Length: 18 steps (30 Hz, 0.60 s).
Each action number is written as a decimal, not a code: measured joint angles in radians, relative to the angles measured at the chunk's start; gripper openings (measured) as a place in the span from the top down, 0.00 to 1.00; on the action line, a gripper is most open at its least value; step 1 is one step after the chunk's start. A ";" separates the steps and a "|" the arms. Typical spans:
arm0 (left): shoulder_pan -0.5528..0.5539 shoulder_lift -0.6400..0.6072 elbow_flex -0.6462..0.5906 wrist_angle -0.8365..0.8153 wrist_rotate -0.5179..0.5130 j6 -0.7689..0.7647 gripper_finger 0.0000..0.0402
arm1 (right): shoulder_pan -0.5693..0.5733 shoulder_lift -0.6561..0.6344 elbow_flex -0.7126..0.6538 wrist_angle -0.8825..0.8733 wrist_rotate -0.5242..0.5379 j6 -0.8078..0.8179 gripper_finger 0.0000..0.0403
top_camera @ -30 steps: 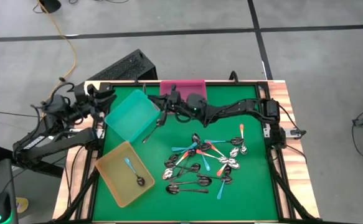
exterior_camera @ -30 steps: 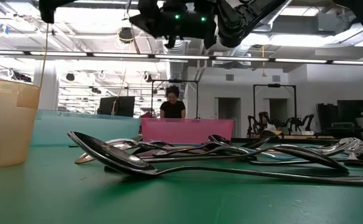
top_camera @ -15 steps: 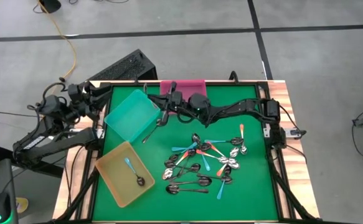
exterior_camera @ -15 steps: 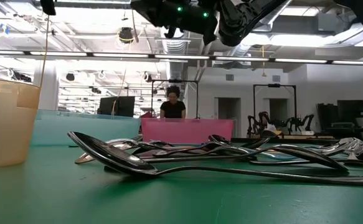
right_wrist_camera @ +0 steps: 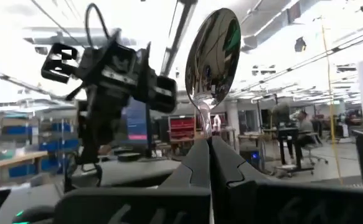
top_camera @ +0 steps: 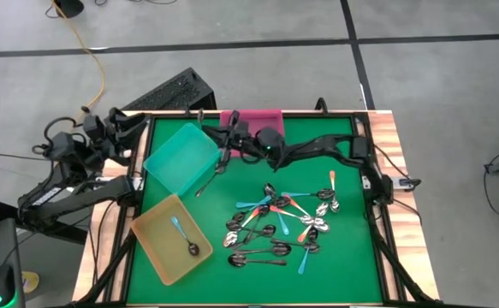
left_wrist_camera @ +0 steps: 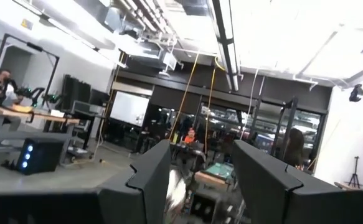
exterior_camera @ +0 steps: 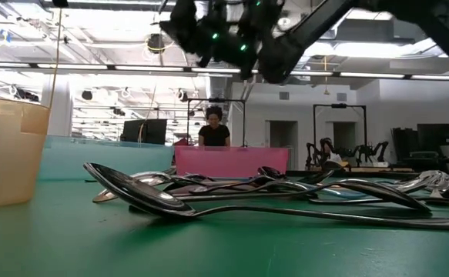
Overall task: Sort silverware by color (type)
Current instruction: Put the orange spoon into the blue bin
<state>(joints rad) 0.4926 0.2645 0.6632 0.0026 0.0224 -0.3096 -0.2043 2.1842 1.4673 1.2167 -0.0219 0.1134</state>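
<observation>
My right gripper (top_camera: 224,133) reaches across the table's far side, between the teal tray (top_camera: 181,158) and the pink tray (top_camera: 251,120). It is shut on a spoon whose shiny bowl (right_wrist_camera: 213,56) stands beyond the fingertips (right_wrist_camera: 207,144). Several spoons (top_camera: 282,224) with light blue, orange-red and dark handles lie in a heap on the green mat and fill the low view (exterior_camera: 247,192). One dark spoon (top_camera: 204,182) lies beside the teal tray. My left gripper (top_camera: 138,127) is open (left_wrist_camera: 200,155), off the table's left edge. My right gripper pinches the spoon's thin handle (right_wrist_camera: 205,129) between its two fingers, just below the bowl. The fingers point about level toward the table's left, where the left arm shows. The spoon is lifted clear, bowl outward past the fingertips; the rest of the handle is hidden between the fingers.
A yellow tray (top_camera: 151,244) at the near left holds a blue-handled spoon (top_camera: 178,226) with a dark bowl (top_camera: 191,248). Bare green mat lies near the table's front edge (top_camera: 258,287). A person (exterior_camera: 213,131) stands far off behind the pink tray (exterior_camera: 232,160).
My right gripper has moved a little toward the table's far-left corner, still shut on the spoon. My left arm has drawn back toward the left, away from the teal tray. The heap of spoons and the trays have stayed where they were.
</observation>
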 joint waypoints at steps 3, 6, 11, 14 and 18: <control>0.000 -0.006 0.000 0.000 0.000 0.000 0.61 | -0.011 0.020 0.013 -0.029 -0.008 0.037 0.99; 0.000 -0.018 0.000 -0.002 -0.001 0.008 0.61 | -0.010 0.039 0.045 -0.013 -0.007 0.048 0.99; 0.000 -0.019 0.000 -0.005 0.008 0.022 0.61 | -0.013 0.074 0.122 -0.091 -0.046 0.065 0.99; 0.000 -0.019 0.000 -0.009 0.017 0.022 0.61 | -0.010 0.111 0.183 -0.118 -0.083 0.070 0.99; 0.000 -0.019 0.000 -0.005 0.026 0.014 0.61 | 0.002 0.173 0.264 -0.153 -0.113 0.077 0.99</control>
<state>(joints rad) 0.4923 0.2455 0.6636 -0.0023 0.0483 -0.2951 -0.2019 2.3575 1.7310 1.0640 -0.1352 0.1905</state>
